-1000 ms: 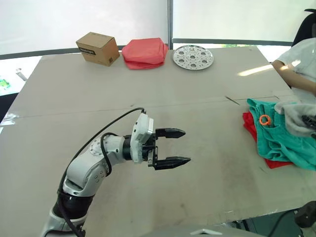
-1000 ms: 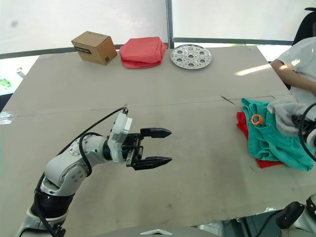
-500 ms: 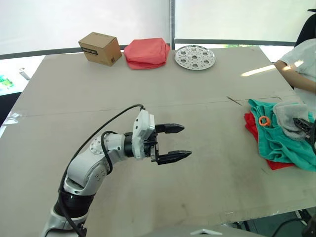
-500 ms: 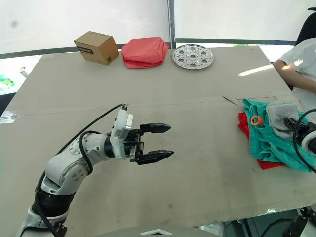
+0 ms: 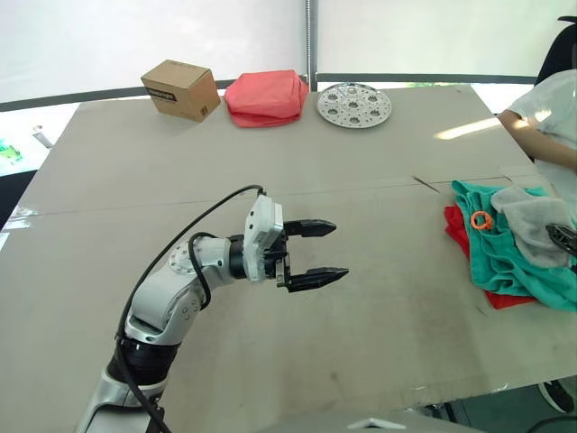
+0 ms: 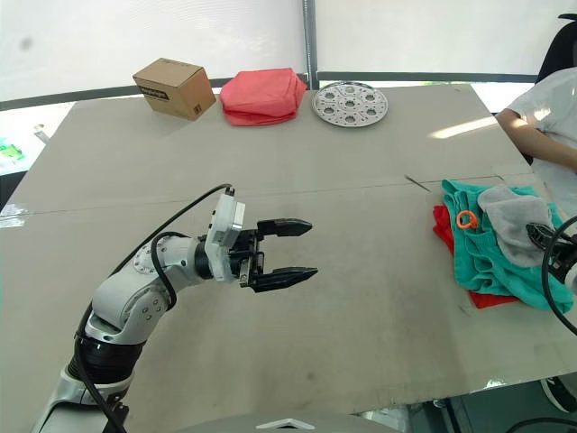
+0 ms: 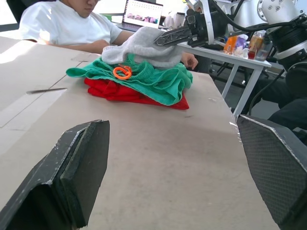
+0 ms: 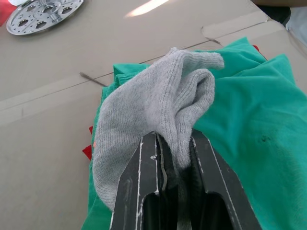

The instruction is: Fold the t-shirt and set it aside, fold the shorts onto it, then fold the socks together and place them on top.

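Left hand [image 5: 326, 249]: black fingers spread apart, holding nothing, hovering over the bare centre of the beige counter [image 5: 361, 162].
Right hand [image 8: 166, 178]: fingers pinching the light grey limp socks [image 8: 153, 105], at the right edge of the head views.
Teal-green gathered shorts [image 6: 491, 253]: folded at centre right, orange drawstring loop [image 6: 466, 219] on top, socks draped over them.
Bright red thin t-shirt [image 5: 469, 248]: under the shorts, edges showing.
Upper frame: brown cardboard box [image 5: 180, 88], folded salmon-pink cloth [image 5: 265, 96], round perforated metal plate [image 5: 353, 104].

Left arm [image 5: 171, 293]: silver-grey jointed housings, looping black cable, white wrist block, black tapered jaws with textured pads.
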Controlling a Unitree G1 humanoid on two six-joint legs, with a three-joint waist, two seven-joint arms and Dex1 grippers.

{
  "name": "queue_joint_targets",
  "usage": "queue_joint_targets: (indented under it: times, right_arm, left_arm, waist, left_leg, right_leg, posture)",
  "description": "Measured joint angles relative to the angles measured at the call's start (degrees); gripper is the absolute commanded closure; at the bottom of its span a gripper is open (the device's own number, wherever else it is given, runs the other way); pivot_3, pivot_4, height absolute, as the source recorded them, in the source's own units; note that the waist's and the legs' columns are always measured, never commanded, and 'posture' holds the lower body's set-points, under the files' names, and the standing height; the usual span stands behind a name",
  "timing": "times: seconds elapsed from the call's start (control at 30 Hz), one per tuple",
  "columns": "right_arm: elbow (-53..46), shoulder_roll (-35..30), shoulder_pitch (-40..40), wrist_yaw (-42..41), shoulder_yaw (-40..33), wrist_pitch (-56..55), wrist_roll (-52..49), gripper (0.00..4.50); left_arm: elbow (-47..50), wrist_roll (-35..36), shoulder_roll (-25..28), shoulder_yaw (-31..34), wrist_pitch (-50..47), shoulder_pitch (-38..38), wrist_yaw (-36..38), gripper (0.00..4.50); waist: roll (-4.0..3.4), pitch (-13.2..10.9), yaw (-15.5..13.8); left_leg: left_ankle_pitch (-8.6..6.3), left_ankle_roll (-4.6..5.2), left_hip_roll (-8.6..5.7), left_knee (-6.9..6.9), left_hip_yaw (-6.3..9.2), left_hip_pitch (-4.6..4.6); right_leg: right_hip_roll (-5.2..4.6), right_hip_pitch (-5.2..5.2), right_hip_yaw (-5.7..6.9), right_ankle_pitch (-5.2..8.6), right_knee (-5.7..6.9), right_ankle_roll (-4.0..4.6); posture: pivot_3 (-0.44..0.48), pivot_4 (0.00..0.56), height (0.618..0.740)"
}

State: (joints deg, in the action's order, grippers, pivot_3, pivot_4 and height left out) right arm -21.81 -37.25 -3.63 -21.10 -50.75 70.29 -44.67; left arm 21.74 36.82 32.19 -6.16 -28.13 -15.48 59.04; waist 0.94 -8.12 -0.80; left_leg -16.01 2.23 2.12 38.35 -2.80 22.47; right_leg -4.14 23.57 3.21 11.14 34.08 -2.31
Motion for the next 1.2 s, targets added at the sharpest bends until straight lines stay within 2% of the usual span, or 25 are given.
queue_joint_targets:
  times: [0.07,0.17,0.2,0.33,0.4,0.47,0.53,0.63,0.67,0.77,0.83,0.87,0.9,0.93,1.0,1.03,1.1,1.13,1.2]
  right_arm:
    - [-0.25,-0.14,-0.07,-0.96,-1.99,0.61,-2.97,4.45]
    - [-0.73,-5.72,1.37,-3.65,-11.21,4.26,-11.57,4.45]
    - [-0.81,-6.07,1.51,-3.79,-11.84,4.49,-12.03,4.45]
    - [-0.49,-12.59,8.35,-6.04,-24.36,12.17,-23.32,4.45]
    - [0.27,-15.45,11.06,-6.40,-27.36,15.36,-27.51,4.45]
    - [0.99,-17.91,12.08,-5.55,-27.40,17.18,-29.33,4.45]
    - [2.16,-18.70,11.13,-3.64,-24.37,16.90,-28.56,4.45]
    - [6.91,-18.51,6.03,0.67,-14.02,13.62,-23.34,4.45]
    - [11.82,-17.75,0.94,3.03,-7.08,9.77,-18.75,4.45]
    - [22.10,-16.32,-6.95,5.48,3.28,2.52,-10.63,4.45]
    - [33.62,-15.67,-14.91,4.74,12.95,-6.21,-2.51,4.45]
    - [36.62,-15.67,-16.08,4.02,15.75,-9.12,0.18,3.70]
    - [38.96,-15.68,-17.00,2.77,18.30,-11.60,2.38,3.53]
    - [41.35,-15.68,-18.15,1.23,20.57,-13.93,4.33,3.17]
    - [43.80,-15.67,-19.09,-1.09,23.03,-17.66,7.00,2.17]
    - [43.16,-15.69,-17.55,-2.26,23.26,-20.80,8.64,1.53]
    - [37.78,-15.04,-10.55,-3.72,21.03,-26.85,10.86,0.66]
    - [36.98,-14.71,-9.68,-3.92,20.55,-27.71,11.10,0.66]
    - [28.35,-12.88,-1.78,-4.07,16.29,-32.20,12.98,0.66]
  left_arm:
    - [0.01,-0.14,0.07,0.00,0.02,0.02,-0.02,0.00]
    - [0.05,-0.67,0.13,0.03,0.21,0.11,-0.08,0.00]
    - [0.05,-0.67,0.14,0.03,0.21,0.13,-0.08,0.00]
    - [0.27,1.28,0.03,0.17,-0.20,-0.07,1.33,0.00]
    - [0.34,2.49,0.09,0.41,-0.45,-0.29,2.10,0.00]
    - [0.36,3.31,0.09,0.49,-1.09,-0.85,2.18,0.00]
    - [0.42,3.40,0.05,0.51,-1.28,-1.42,2.11,0.00]
    - [0.65,3.29,-0.11,0.29,-1.29,-1.67,1.97,0.00]
    - [0.96,3.26,-0.09,0.33,-1.31,-1.51,1.67,0.00]
    - [1.95,3.19,0.06,0.45,-1.39,-1.11,0.69,0.00]
    - [2.79,2.98,0.11,0.80,-1.39,-0.60,-0.44,0.00]
    - [2.87,2.87,0.10,0.83,-1.40,-0.49,-0.81,0.00]
    - [3.00,2.79,0.13,1.08,-1.40,-0.12,-1.29,0.00]
    - [3.08,2.73,0.15,1.16,-1.43,0.13,-1.75,0.00]
    - [3.82,2.73,0.10,1.14,-1.55,0.32,-2.54,0.00]
    - [4.59,2.76,0.02,1.08,-1.61,0.41,-3.02,0.00]
    - [4.93,2.86,-0.05,1.22,-1.79,0.66,-3.61,0.00]
    - [4.91,2.85,0.01,1.32,-1.87,0.78,-3.80,0.00]
    - [4.93,3.13,-0.33,1.16,-2.31,0.50,-4.26,0.00]
  waist:
    - [0.00,0.00,-0.05]
    - [-0.05,-0.01,-0.52]
    - [-0.02,0.01,-0.56]
    - [0.06,0.06,-0.89]
    - [0.08,0.07,-0.73]
    - [0.17,0.12,-0.25]
    - [0.36,0.23,0.07]
    - [0.50,0.25,0.41]
    - [0.53,0.24,0.61]
    - [0.49,0.20,0.67]
    - [0.41,0.17,0.81]
    - [0.30,0.17,0.53]
    - [0.26,0.19,0.20]
    - [0.23,0.19,-0.11]
    - [0.22,0.19,-0.22]
    - [0.21,0.20,-0.40]
    - [0.20,0.21,-0.91]
    - [0.20,0.21,-0.86]
    - [0.11,0.24,-1.02]
  left_leg:
    - [0.00,0.00,0.00,0.00,0.00,0.01]
    - [0.00,0.01,-0.01,0.00,0.06,0.06]
    - [-0.01,0.01,-0.01,0.00,0.07,0.06]
    - [-0.02,0.02,0.01,0.00,0.05,0.07]
    - [-0.02,0.02,0.01,0.03,0.01,0.03]
    - [-0.01,0.03,0.01,0.06,0.01,-0.01]
    - [-0.01,0.03,0.01,0.07,0.02,-0.07]
    - [-0.01,0.04,-0.04,0.06,-0.03,-0.27]
    - [-0.02,0.05,-0.05,0.06,-0.09,-0.35]
    - [-0.04,0.08,-0.12,0.02,-0.10,-0.39]
    - [-0.04,0.08,-0.26,-0.04,-0.13,-0.41]
    - [-0.04,0.08,-0.29,-0.15,-0.08,-0.40]
    - [-0.04,0.09,-0.28,-0.18,-0.06,-0.40]
    - [-0.06,0.11,-0.24,-0.18,-0.05,-0.37]
    - [-0.09,0.17,-0.19,-0.17,-0.04,-0.27]
    - [-0.13,0.23,-0.19,-0.15,-0.03,-0.22]
    - [-0.18,0.31,-0.17,-0.06,-0.02,-0.12]
    - [-0.20,0.32,-0.15,-0.01,-0.06,-0.13]
    - [-0.20,0.32,-0.08,0.02,-0.07,-0.09]
  right_leg:
    - [0.01,0.00,-0.02,0.00,0.00,0.00]
    - [0.00,-0.01,-0.03,-0.02,-0.04,0.03]
    - [0.00,-0.01,-0.03,-0.02,-0.05,0.04]
    - [0.05,-0.02,-0.05,-0.12,-0.08,0.21]
    - [0.05,-0.03,-0.12,0.00,-0.07,0.01]
    - [0.10,-0.05,-0.27,-0.01,-0.04,0.00]
    - [0.15,-0.05,-0.42,0.00,-0.04,-0.01]
    - [0.32,-0.07,-0.93,-0.01,-0.03,-0.02]
    - [0.42,-0.11,-1.11,-0.01,-0.03,-0.02]
    - [0.64,-0.10,-1.51,-0.03,0.02,-0.05]
    - [0.72,-0.07,-1.63,-0.03,0.01,-0.04]
    - [0.76,-0.06,-1.63,-0.11,0.01,0.11]
    - [0.81,-0.05,-1.64,-0.16,0.01,0.21]
    - [0.87,-0.05,-1.64,-0.15,-0.01,0.21]
    - [0.91,-0.03,-1.63,-0.18,-0.14,0.17]
    - [0.90,-0.03,-1.63,-0.25,-0.19,0.04]
    - [0.87,-0.02,-1.59,-0.26,-0.24,-0.05]
    - [0.87,-0.02,-1.63,-0.27,-0.23,-0.06]
    - [0.84,-0.01,-1.66,-0.24,-0.21,-0.06]
  posture:
    - [0.000,0.150,0.740]
    - [0.000,0.150,0.740]
    - [0.000,0.150,0.740]
    - [0.000,0.150,0.740]
    - [0.000,0.150,0.740]
    - [0.000,0.150,0.740]
    - [0.000,0.150,0.740]
    - [0.000,0.150,0.740]
    - [0.000,0.150,0.740]
    - [0.000,0.150,0.740]
    - [0.000,0.150,0.740]
    - [0.000,0.150,0.740]
    - [0.000,0.150,0.740]
    - [0.000,0.150,0.740]
    - [0.000,0.150,0.740]
    - [0.000,0.150,0.740]
    - [0.000,0.150,0.740]
    - [0.000,0.150,0.740]
    - [0.000,0.150,0.740]
